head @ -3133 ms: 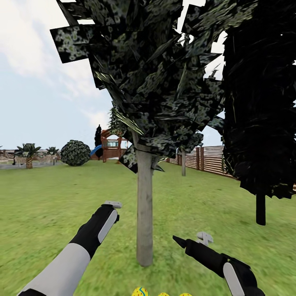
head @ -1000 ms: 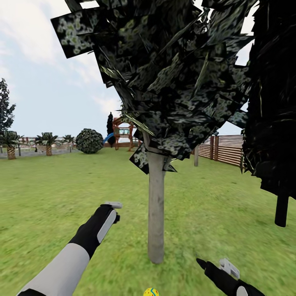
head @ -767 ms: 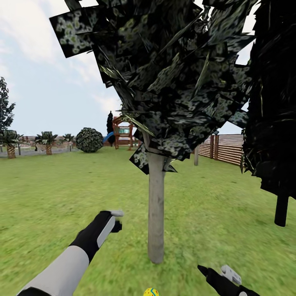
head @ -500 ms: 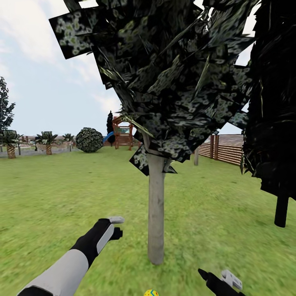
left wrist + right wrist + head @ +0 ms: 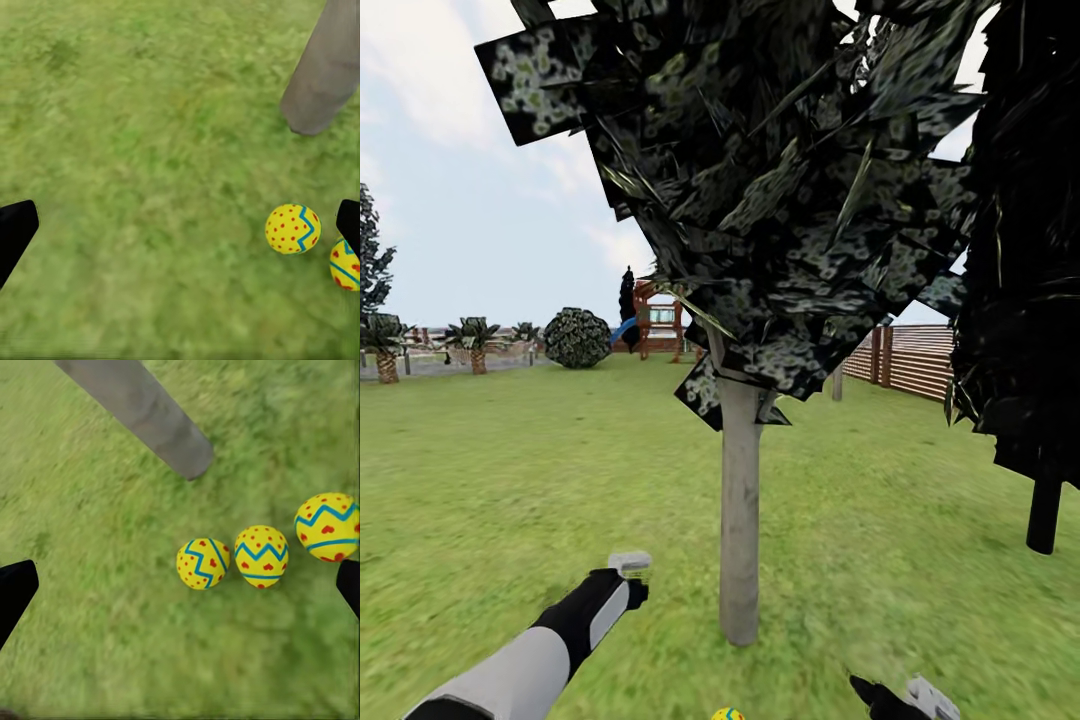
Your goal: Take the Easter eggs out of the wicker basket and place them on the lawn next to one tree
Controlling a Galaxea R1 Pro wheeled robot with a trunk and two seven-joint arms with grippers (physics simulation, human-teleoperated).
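Three Easter eggs [image 5: 261,556] are lying in a row on the lawn [image 5: 112,615] near the tree [image 5: 739,520] trunk; left tool [image 5: 180,225] and right tool [image 5: 180,585] are hovering spread, holding nothing.

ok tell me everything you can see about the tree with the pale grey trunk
The tree stands upright on the lawn, rooted in the grass. Its trunk is smooth, straight and pale grey, widening slightly at the foot. Above sits a dark, blocky crown of flat leaf cards speckled pale green-white. Three Easter eggs lie on the grass close to its base, apart from the trunk. Nothing grips or touches it.
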